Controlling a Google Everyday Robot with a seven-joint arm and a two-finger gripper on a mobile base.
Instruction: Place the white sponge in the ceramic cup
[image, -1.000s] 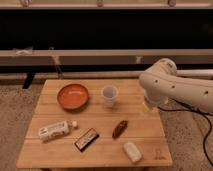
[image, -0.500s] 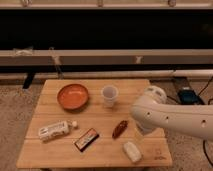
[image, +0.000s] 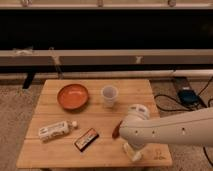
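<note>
The ceramic cup (image: 109, 95) is small, white and upright, standing at the middle back of the wooden table (image: 135, 92). My white arm reaches in from the right, low over the table's front right. The gripper (image: 131, 148) hangs under the arm's rounded end, close to the front edge. The white sponge lies just there and is partly covered; a pale bit (image: 135, 156) shows under the arm. I cannot tell whether the gripper touches it. The cup stands well behind the gripper and a little to its left.
An orange bowl (image: 73, 96) stands left of the cup. A white labelled tube (image: 55, 130) lies at the front left, with a black and red packet (image: 86, 139) to its right. A brown oval thing (image: 116, 131) peeks out at the arm's left edge. A dark cabinet front runs behind the table.
The arm has swung from the table's right side forward and down. It now covers part of the sponge, which lay in plain sight at the front right before.
</note>
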